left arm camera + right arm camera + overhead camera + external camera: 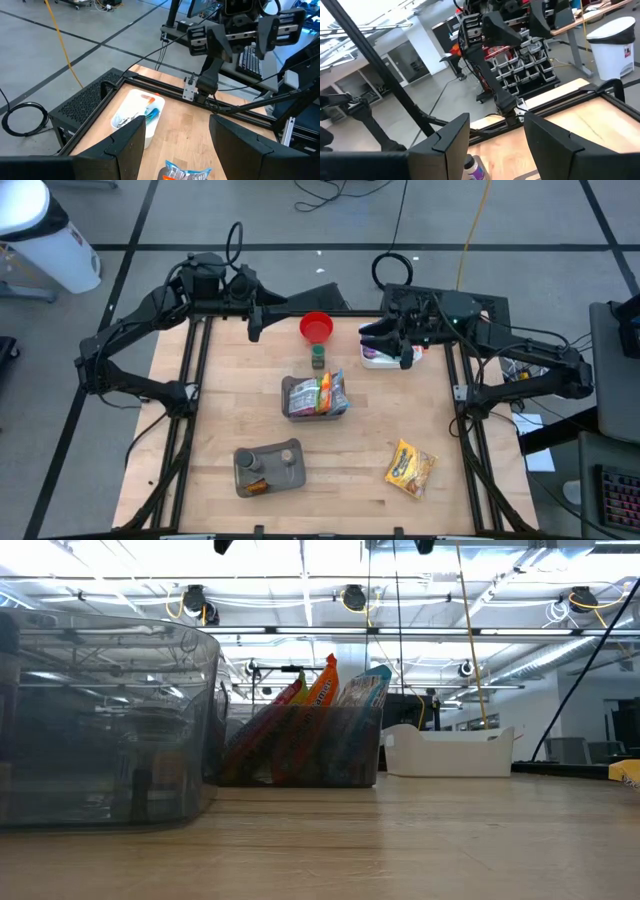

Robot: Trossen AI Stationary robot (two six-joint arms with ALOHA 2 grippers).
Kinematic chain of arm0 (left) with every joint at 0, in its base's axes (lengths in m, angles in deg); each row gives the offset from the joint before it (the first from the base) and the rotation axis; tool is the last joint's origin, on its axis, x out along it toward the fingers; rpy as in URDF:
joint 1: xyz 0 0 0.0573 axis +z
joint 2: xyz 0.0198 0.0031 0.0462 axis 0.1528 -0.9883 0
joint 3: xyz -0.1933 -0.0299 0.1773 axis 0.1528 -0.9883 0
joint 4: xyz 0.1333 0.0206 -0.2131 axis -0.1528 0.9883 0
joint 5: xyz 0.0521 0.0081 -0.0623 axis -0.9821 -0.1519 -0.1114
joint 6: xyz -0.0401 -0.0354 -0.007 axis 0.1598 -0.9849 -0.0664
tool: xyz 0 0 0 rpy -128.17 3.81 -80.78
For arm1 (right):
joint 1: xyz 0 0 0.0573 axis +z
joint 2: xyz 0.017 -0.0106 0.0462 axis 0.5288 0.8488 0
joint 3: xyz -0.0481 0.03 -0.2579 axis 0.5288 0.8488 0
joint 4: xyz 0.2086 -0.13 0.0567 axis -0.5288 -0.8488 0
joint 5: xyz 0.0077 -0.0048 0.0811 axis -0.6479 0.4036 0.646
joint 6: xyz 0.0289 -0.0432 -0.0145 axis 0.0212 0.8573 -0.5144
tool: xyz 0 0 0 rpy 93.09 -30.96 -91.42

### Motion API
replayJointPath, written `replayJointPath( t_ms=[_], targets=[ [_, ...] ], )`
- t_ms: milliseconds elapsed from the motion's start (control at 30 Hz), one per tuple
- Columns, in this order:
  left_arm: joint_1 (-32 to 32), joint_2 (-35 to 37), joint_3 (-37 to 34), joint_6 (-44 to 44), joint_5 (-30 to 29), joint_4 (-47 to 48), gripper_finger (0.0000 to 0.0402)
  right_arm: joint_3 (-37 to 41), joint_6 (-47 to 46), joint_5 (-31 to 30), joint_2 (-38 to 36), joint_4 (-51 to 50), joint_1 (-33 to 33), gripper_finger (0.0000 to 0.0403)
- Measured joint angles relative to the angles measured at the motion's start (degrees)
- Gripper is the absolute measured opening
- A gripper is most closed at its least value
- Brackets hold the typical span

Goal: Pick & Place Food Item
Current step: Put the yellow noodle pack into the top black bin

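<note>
Snack packet lies well apart from both raised, open grippers.

grey tiled floor, white bin

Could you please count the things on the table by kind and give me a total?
Clear bins: 2, one with snack packets, one at the near edge
White tray: 1
Red bowl: 1
Small green jar: 1
Loose yellow snack bag: 1
Total: 6
</note>
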State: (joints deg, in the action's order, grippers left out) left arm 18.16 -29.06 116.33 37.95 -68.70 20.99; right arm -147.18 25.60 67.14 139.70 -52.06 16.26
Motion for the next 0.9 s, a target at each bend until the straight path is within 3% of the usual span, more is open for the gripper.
replayJointPath(
  t_ms=[400, 633, 733, 900],
  targets=[
    [0.01, 0.0, 0.0, 0.0, 0.0, 0.0, 0.023, 0.0, -3.3, 0.04, 0.37, 0.04, 0.02, 0.0183],
    [0.01, 0.0, 0.0, 1.39, -0.01, -2.9, 0.023, 0.0, 5.01, 0.46, -1.91, -0.26, 0.04, 0.0183],
    [-0.08, 0.0, 0.0, 0.98, 0.0, -4.89, 0.023, 0.0, 7.07, 3.54, -3.73, -4.22, 0.02, 0.0183],
    [-0.06, 0.0, 0.0, -14.86, 0.47, -9.74, 0.023, -0.02, 9.54, 4.78, -7.42, -17.83, 1.4, 0.0183]
  ],
)
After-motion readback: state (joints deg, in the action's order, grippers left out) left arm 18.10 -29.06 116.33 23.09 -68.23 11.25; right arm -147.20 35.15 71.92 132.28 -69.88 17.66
